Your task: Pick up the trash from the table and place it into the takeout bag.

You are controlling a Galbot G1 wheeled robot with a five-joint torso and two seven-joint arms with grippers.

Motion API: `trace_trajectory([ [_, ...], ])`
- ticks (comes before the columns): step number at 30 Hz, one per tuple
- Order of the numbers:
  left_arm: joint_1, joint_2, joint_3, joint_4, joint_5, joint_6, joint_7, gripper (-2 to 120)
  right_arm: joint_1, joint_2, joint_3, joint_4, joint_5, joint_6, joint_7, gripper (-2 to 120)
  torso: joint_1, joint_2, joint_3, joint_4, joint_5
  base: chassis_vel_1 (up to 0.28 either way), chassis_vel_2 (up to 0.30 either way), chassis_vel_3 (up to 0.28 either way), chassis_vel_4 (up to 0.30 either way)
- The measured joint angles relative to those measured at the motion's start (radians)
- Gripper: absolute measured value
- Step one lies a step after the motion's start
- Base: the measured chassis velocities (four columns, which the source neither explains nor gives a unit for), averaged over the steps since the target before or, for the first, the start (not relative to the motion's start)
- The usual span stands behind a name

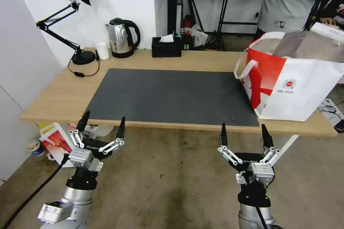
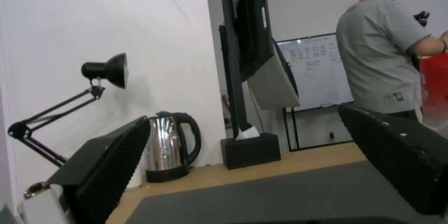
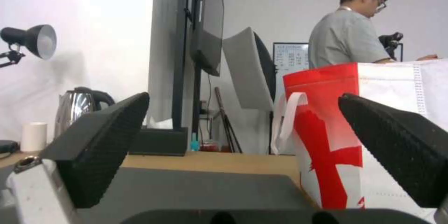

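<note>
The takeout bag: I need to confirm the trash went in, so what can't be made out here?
- Inside of the takeout bag: head view, hidden by its own walls and foil lining.
- Bag's right side: head view, cut off by the picture's edge.
- Bag's opening: right wrist view, seen from below the rim.
- Logo: too small to read.

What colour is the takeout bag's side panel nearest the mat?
Red with white streaks, on the takeout bag; its front face is white with a small round logo. Head view shows it best.
</note>
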Motion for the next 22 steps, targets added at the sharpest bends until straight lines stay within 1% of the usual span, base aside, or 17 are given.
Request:
trace_trajectory([
  [22,0.013,-0.020,0.009,0.043,0.011,-0.033,-0.003,100,0.000,0.000,0.000,0.000,0.000,0.000,0.000,100,0.000,0.000,0.000,0.0000,0.0000,0.000,0.000,0.000,0.000],
])
